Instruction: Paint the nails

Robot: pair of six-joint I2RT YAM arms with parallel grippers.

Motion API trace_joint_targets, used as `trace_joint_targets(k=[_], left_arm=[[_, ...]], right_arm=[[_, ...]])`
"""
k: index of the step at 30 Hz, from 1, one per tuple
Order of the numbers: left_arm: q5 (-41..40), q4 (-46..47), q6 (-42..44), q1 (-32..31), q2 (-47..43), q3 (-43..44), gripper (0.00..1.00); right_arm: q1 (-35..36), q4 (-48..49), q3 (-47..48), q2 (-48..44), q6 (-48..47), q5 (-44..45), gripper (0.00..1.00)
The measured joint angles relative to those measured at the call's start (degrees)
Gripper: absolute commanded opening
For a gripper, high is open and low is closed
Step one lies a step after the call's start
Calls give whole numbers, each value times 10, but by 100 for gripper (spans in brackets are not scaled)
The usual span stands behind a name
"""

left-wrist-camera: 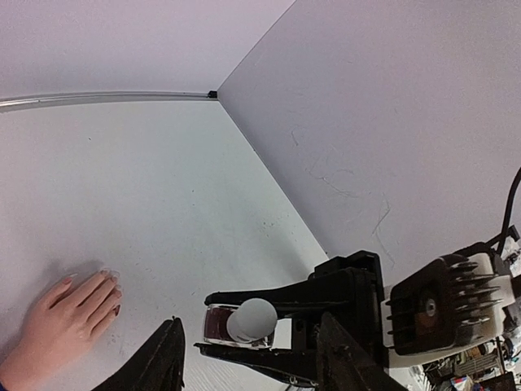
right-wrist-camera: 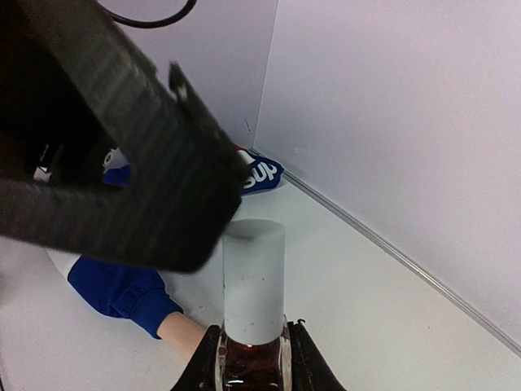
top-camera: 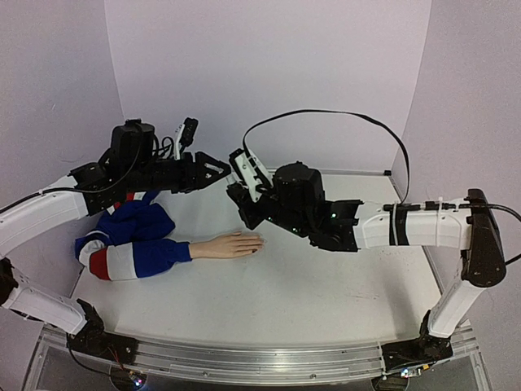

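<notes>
While the right gripper (right-wrist-camera: 252, 362) clamps the polish bottle (left-wrist-camera: 218, 322), the left gripper (left-wrist-camera: 251, 346) stands spread at its cap (left-wrist-camera: 251, 319); the nails (top-camera: 259, 242), on the mannequin hand (top-camera: 232, 246), rest on the table (top-camera: 309, 285) nearby

The white table (top-camera: 326, 285) bears a peach mannequin hand (top-camera: 232, 245) lying flat, its striped sleeve (top-camera: 130, 244) bunched at the left.

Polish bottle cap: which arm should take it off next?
Probably left. The left gripper is open with its fingers either side of the white cap, while the right gripper is shut on the polish bottle, so it is occupied.
</notes>
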Motion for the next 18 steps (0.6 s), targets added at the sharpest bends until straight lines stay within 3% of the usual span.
trace_joint_targets(k=[18], left_arm=[[-29, 2, 21, -30, 26, 1, 23]], right_arm=[[3, 0, 0, 0, -6, -1, 0]])
